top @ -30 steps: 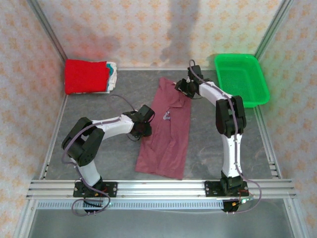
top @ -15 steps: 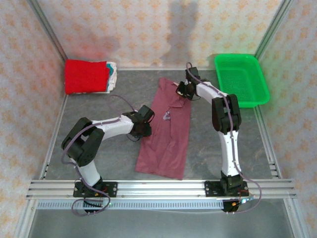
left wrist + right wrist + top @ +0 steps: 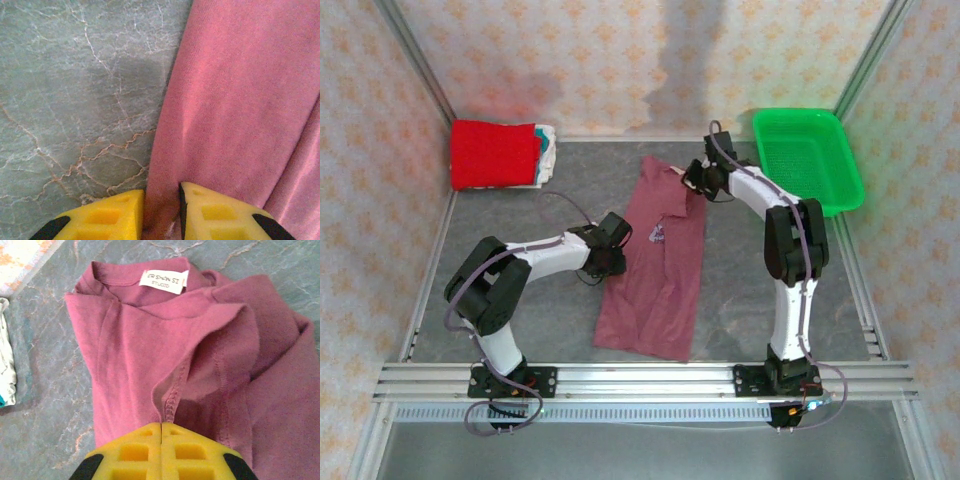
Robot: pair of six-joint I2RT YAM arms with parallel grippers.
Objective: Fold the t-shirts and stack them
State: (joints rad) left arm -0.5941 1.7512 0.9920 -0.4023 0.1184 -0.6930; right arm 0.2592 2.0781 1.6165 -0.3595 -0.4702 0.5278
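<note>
Grey marbled table runs between papered walls, and the maroon t-shirt lies down the middle of the overhead frame as a long narrow strip, collar toward the top, hem toward the bottom. My stack of folded shirts, the red one on top and whitish ones poking out beside it, sits in the upper left. The green basket sits in the upper right.

I judge I'm mid-fold: the sides are already turned in and the end-to-end fold is not yet made. My left gripper has its yellow pads drawn close on the shirt's left edge, with cloth caught in the narrow gap. My right gripper is pressed tight on a stitched seam just below the collar label, and a loose flap bunches above it.

Next I should lay that flap flat before carrying the collar end down toward the hem, keeping both nips firm so the strip doesn't skew.

Against half a second ago, my right elbow has swung toward the right of the frame and that gripper has nudged slightly right. My left arm and the shirt's lower half sit as they were.
</note>
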